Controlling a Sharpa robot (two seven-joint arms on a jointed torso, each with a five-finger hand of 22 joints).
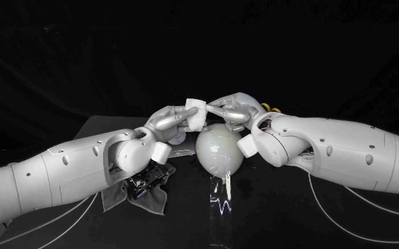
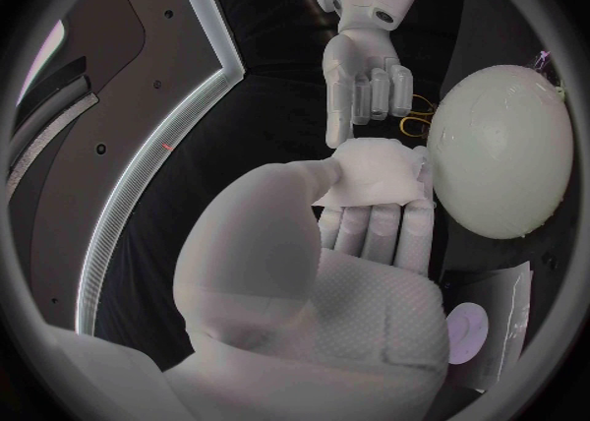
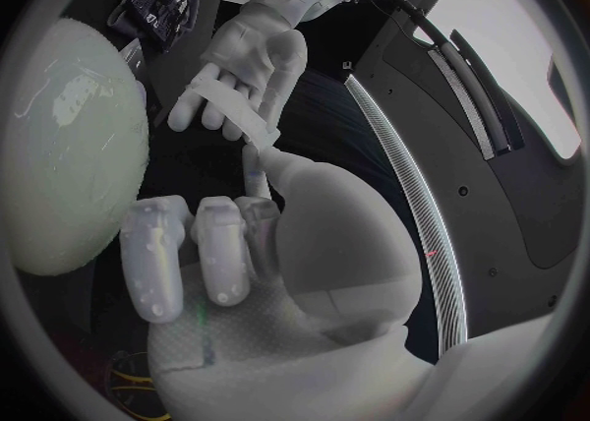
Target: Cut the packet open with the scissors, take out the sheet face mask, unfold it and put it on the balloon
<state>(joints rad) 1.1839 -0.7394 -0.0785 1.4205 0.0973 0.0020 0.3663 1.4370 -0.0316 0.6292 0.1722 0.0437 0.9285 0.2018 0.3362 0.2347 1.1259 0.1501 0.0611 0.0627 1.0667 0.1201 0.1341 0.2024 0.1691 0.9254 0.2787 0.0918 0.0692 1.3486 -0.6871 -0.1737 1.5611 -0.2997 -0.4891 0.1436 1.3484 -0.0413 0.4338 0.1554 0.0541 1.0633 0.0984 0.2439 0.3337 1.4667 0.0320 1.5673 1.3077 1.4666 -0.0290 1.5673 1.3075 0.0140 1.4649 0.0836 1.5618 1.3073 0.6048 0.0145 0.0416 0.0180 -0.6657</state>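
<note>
Sheet mask point(image 1: 195, 114) plain white; balloon point(image 1: 218, 148) pale off-white w/ glossy sheen; left hand point(image 1: 170, 123) & right hand point(image 1: 235, 110) silver; tabletop point(image 1: 274, 214) black; cloth point(image 1: 148, 198) grey; scissors point(image 2: 418, 118) handles yellow.

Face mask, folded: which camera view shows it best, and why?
Left wrist view: the face mask shows its broad side. Head view shows it small between the left hand and right hand; right wrist view shows it edge-on.

Pinching the white sheet face mask point(image 3: 237, 114) between left hand point(image 3: 256, 47) and right hand point(image 3: 276, 244), close beside the pale balloon point(image 3: 68, 146).
</note>
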